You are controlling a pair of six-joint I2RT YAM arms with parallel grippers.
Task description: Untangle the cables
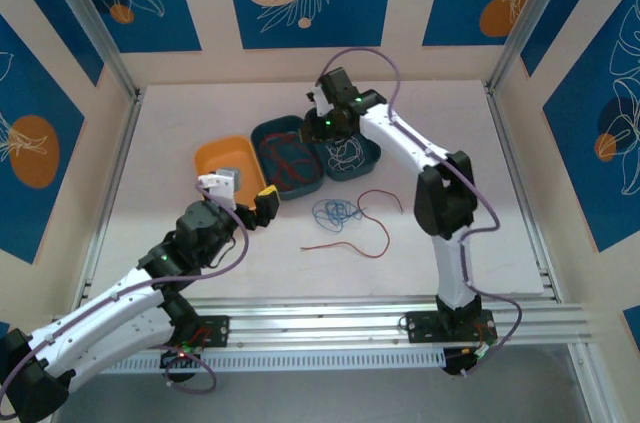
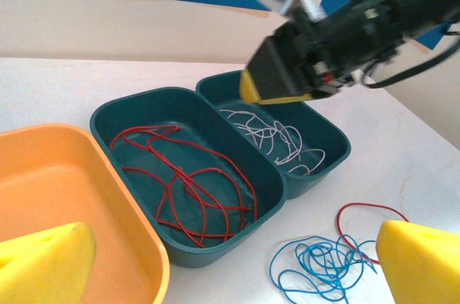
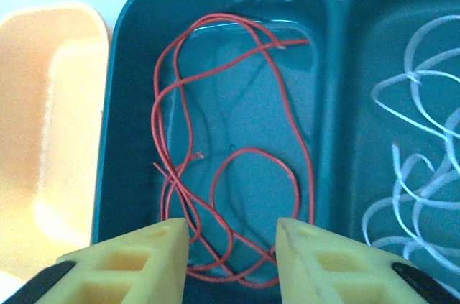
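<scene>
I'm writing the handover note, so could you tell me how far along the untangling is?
Done: red cables lie in the left teal tray, white cables in the right teal tray. In hand: nothing; the right gripper hovers open over the red ones, the left gripper is open. Left: blue cables and one red cable lie on the table; the orange tray looks empty.

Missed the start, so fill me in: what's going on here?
Tangled cables are being sorted by colour, it seems. The right pincer hovers open over the teal tray holding the red cables, gripping nothing. The white cables lie in the neighbouring teal tray. A blue cable bundle and one loose red cable are on the table, not yet sorted. The left pincer hangs open near the orange tray.
</scene>
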